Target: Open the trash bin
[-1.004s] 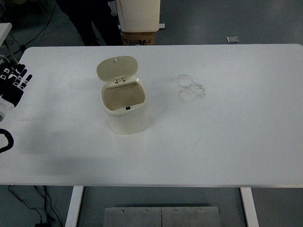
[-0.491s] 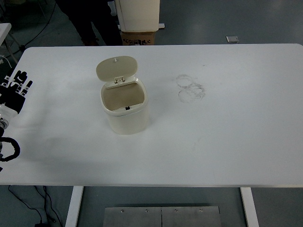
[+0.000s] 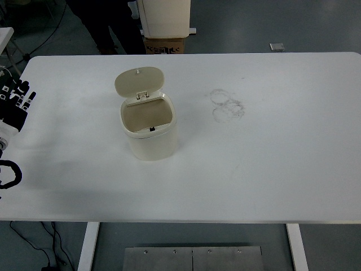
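White surface (image 3: 271, 169) carries a cream trash bin (image 3: 151, 131) left of its middle, well apart from the left hand (image 3: 14, 104), which rests at the surface's left edge with fingers spread and grasping nothing. The bin's lid (image 3: 139, 81) stands tipped up behind the open mouth. Faint grey ring marks (image 3: 227, 104) lie to the bin's right, slightly farther back.

Even, bright overhead lighting; the table (image 3: 271, 169) is near-overexposed. Soft shadows fall toward 7 o'clock. Focus is sharp.
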Tool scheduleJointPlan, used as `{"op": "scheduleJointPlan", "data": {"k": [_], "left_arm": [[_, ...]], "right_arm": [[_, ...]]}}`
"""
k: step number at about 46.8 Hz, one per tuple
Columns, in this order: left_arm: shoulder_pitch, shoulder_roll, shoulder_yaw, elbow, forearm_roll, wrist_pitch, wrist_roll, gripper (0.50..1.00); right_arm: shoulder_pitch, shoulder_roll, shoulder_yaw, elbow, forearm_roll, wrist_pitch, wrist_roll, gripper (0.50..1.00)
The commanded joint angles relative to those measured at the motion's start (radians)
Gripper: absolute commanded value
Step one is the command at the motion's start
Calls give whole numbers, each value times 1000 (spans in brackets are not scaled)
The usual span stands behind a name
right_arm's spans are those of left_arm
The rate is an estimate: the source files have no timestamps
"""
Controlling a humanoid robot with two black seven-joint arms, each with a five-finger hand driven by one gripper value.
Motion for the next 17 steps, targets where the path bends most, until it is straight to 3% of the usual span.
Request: {"op": "scheduleJointPlan", "data": {"k": [1,17], "left_arm": [[-5,0,0,0,1,1,2,1000],[-54,16,1,0,8,4,3,1000]], "right_arm": [[0,0,-3,0,0,1,0,991],[9,0,-3,3,0,1,6,991]]}}
